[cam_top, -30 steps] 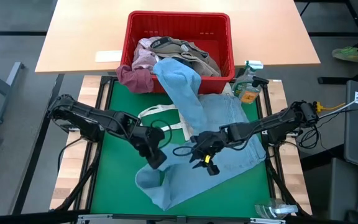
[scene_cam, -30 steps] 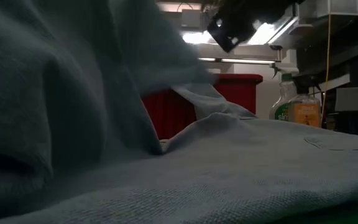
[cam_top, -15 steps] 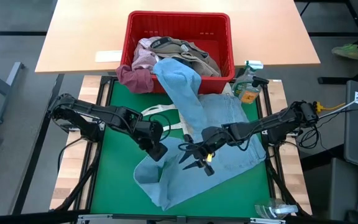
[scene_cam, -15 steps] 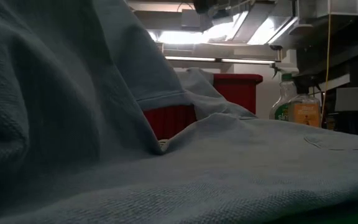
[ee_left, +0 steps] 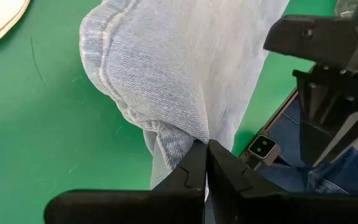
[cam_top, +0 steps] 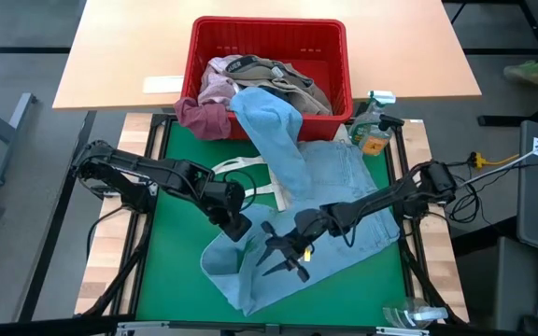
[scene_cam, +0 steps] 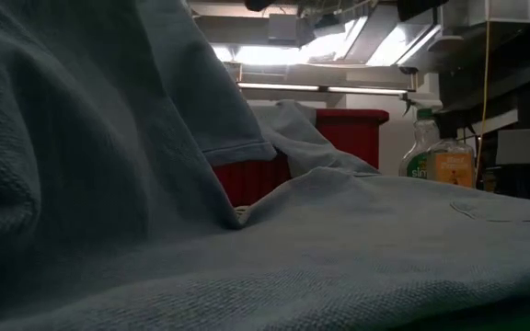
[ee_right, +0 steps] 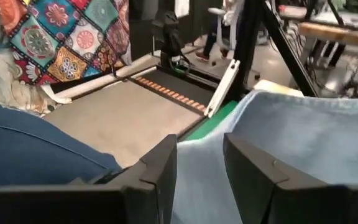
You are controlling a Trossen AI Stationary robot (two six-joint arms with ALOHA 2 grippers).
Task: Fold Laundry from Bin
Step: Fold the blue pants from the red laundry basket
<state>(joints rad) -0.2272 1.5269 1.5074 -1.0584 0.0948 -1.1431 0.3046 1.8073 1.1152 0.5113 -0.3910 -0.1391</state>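
One garment out, none folded. Green mat [cam_top: 171, 280] on table: bare at left side. Light blue garment [cam_top: 344, 187]: spread rumpled on mat, one end trailing over rim of red bin [cam_top: 269, 30]. Bin: maroon, pink, khaki-grey pieces [cam_top: 278, 79] inside, unsorted. Left pincer [cam_top: 238, 231]: pressed together, pinching garment's lower edge. Right pincer [cam_top: 283, 259]: spread, over cloth, holding nothing.

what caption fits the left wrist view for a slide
Left pincer shut on a fold of the light blue denim garment above the green mat.
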